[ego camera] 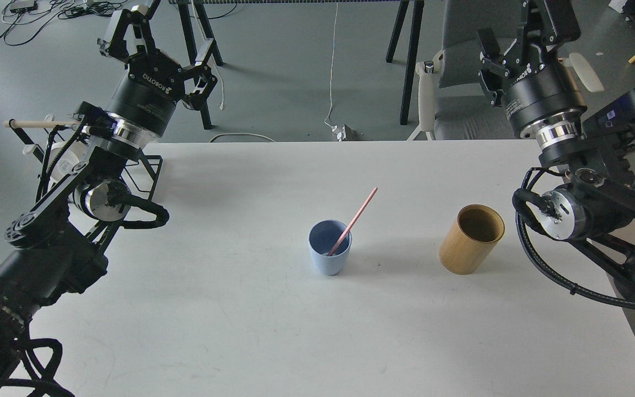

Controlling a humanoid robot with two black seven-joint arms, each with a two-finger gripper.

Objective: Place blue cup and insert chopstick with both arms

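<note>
The blue cup (pixel 328 255) stands upright near the middle of the white table (pixel 240 309). One pink chopstick (pixel 359 213) stands in it and leans to the upper right over the rim. My left gripper (pixel 159 39) is raised high at the back left, open and empty, far from the cup. My right gripper (pixel 520 34) is raised high at the back right, open and empty, its fingertips partly cut off by the top edge.
A light wooden cup (pixel 471 242) stands upright to the right of the blue cup, close to my right arm. A black wire rack (pixel 149 168) with a wooden rod (pixel 36 123) and white cups sits at the table's back left. A grey chair (pixel 461 66) stands behind the table.
</note>
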